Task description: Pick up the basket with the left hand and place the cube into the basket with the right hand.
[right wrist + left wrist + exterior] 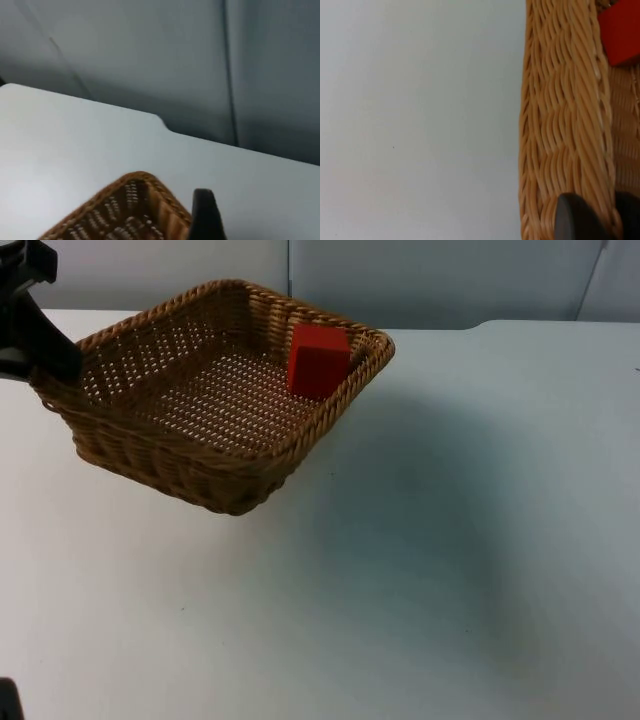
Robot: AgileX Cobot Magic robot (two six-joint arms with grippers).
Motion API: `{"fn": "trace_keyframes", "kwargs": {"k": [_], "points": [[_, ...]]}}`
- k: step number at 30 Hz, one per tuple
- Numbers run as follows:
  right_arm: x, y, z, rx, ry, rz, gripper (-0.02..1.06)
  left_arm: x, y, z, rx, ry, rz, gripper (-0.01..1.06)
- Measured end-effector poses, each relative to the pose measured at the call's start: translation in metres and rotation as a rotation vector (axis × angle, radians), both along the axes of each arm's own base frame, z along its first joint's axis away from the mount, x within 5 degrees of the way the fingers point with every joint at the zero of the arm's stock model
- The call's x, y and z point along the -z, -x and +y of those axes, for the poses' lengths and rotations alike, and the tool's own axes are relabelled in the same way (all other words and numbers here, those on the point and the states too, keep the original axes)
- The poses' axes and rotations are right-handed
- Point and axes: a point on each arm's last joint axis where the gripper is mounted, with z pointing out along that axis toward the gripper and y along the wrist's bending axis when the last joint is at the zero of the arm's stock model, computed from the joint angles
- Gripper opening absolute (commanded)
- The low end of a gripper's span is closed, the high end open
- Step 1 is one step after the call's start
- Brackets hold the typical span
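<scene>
- Top view puts the left gripper (45,370) at the upper left of the frame, clamped on the near-left rim of the basket (190,455); the basket hangs tilted, its shadow spread over the table (450,570) to the lower right, so I judge it lifted clear.
- From that gripper the red cube (318,361) lies to the right across the basket floor, already inside, leaning against the far right wall near the corner — the placing step looks done.
- Left wrist view shows a black fingertip (572,220) pressed on the woven rim (560,115), with the cube (621,35) beyond it.
- Right wrist view shows a corner of the basket (140,200) beside a black fingertip (205,215); whether the right gripper is open I cannot tell, and I judge that arm to be waiting.
- Cube: plain red block, flat faces, sharp edges — it stands slightly tilted.
</scene>
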Motion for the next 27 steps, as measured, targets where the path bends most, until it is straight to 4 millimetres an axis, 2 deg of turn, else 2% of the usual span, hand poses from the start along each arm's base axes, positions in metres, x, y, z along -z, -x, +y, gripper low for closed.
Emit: {"fn": "trace_keyframes", "kwargs": {"k": [1,4,5,9,10,12,14,27], "points": [[0.000,0.000,0.000,0.000,0.000,0.000,0.56,0.000,0.000,0.000,0.000,0.000,0.000,0.00],[0.007,-0.006,-0.050,0.125,0.075,0.090,0.56,0.000,0.000,0.000,0.000,0.000,0.000,0.00],[0.007,-0.006,-0.050,0.125,0.075,0.090,0.56,0.000,0.000,0.000,0.000,0.000,0.000,0.00],[0.011,-0.010,-0.098,0.247,0.100,0.142,0.56,0.000,0.000,0.000,0.000,0.000,0.000,0.00],[0.011,-0.010,-0.098,0.247,0.100,0.142,0.56,0.000,0.000,0.000,0.000,0.000,0.000,0.00],[0.011,-0.011,-0.114,0.286,0.100,0.148,0.56,0.000,0.000,0.000,0.000,0.000,0.000,0.00],[0.011,-0.011,-0.120,0.300,0.101,0.156,0.56,0.000,0.000,0.000,0.000,0.000,0.000,0.00],[0.012,-0.010,-0.121,0.299,0.104,0.166,0.56,0.000,-0.001,0.001,-0.016,-0.012,-0.010,0.00]]}}
